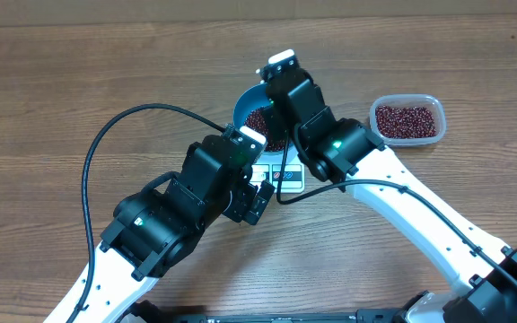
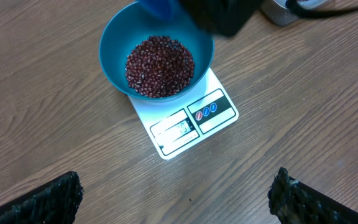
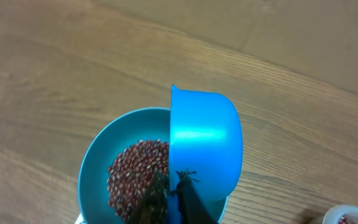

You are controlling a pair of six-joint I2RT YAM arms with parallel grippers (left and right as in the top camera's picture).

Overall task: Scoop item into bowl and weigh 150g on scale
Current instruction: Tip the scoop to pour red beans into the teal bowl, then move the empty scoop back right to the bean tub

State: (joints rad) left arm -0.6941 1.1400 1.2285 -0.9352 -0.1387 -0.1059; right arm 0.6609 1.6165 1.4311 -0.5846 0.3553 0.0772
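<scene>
The wooden table (image 1: 61, 72) is spanned by both arms. The right arm (image 1: 402, 193) is stretched over the scale (image 2: 191, 121), wrist bent downward. The left arm (image 1: 164, 220) is folded just beside the scale's display edge, and the left gripper (image 2: 176, 199) is spread wide and empty. The bowl (image 2: 114, 43) is seated on the scale. A clear tub (image 1: 441, 117) is set well apart from the scale. The handle of a scoop (image 3: 204, 140), tipped sideways above the scale, is clamped in the right gripper (image 3: 176, 199). The beans (image 2: 159, 67) are heaped in the bowl.
</scene>
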